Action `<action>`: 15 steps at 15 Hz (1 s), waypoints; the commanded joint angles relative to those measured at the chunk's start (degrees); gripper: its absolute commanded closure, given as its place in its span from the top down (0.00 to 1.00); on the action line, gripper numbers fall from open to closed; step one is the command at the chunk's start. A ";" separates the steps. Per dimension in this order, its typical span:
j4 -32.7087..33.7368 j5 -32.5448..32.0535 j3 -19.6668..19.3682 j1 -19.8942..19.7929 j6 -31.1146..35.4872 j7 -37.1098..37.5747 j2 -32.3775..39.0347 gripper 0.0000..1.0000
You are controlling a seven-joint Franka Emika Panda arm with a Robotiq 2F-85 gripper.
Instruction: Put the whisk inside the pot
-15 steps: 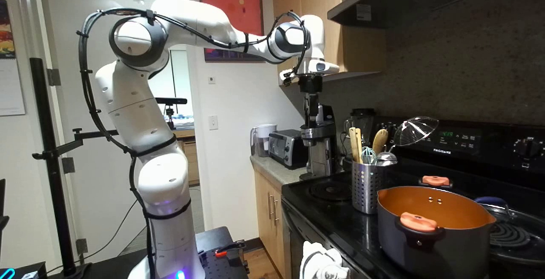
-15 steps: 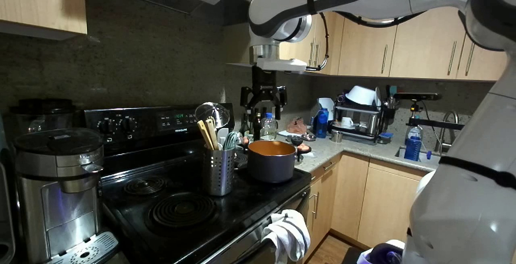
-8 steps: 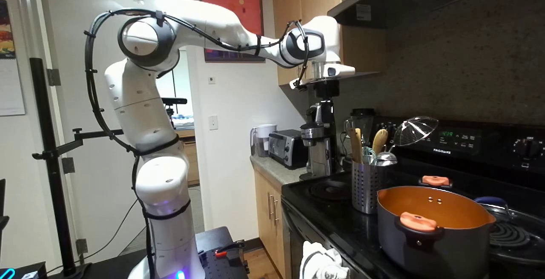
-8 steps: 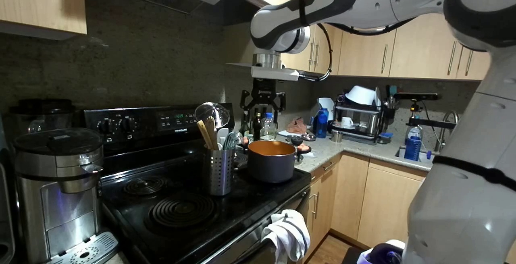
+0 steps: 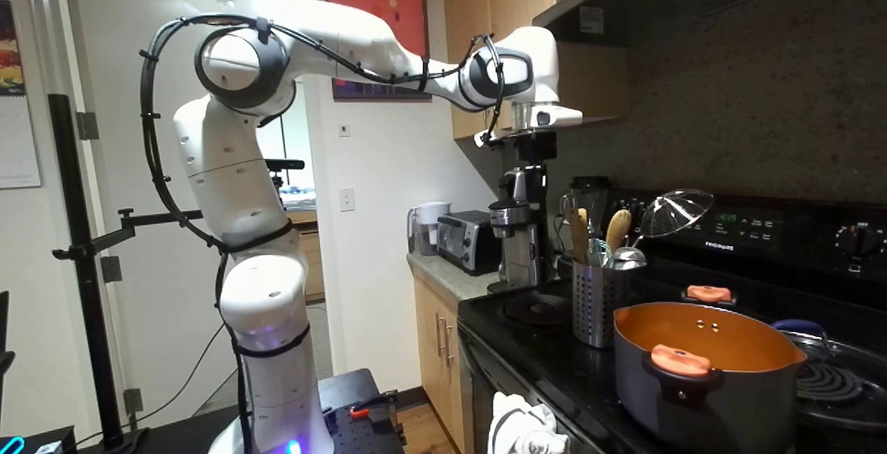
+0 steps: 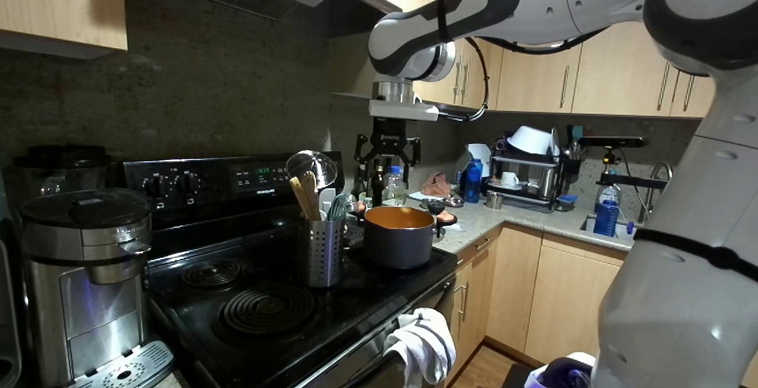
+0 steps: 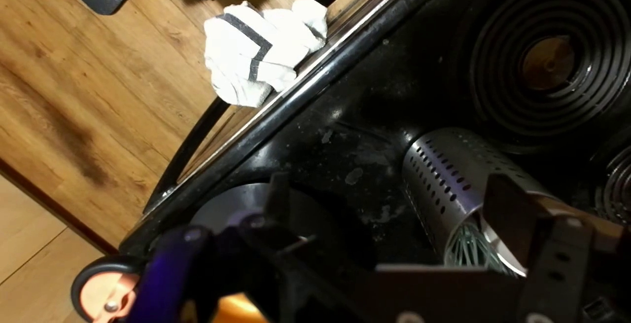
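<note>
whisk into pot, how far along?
Done: nothing of the transfer; the whisk sits wires-up in the steel canister. In hand: no grasp yet, the gripper hanging open and holding nothing. Left: grasp, lift out, lower into the pot.

I have the canister (image 6: 321, 255) on the stove (image 6: 367, 299), the whisk (image 6: 340, 206) in it. In an exterior view I find the pot (image 6: 398, 247) just right of the canister, the coffee machine (image 6: 95, 296) left, the control panel (image 6: 216, 183) behind, the towel (image 6: 421, 340) front right.
</note>
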 commanded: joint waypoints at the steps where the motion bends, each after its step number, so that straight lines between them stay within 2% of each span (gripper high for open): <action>1: 1.01 0.09 0.10 -0.36 1.99 1.91 1.65 1.00; 10: 2.83 -1.66 -0.09 0.06 12.42 4.65 9.46 1.00; 15: 6.96 -2.32 -0.36 1.04 14.67 6.44 14.64 1.00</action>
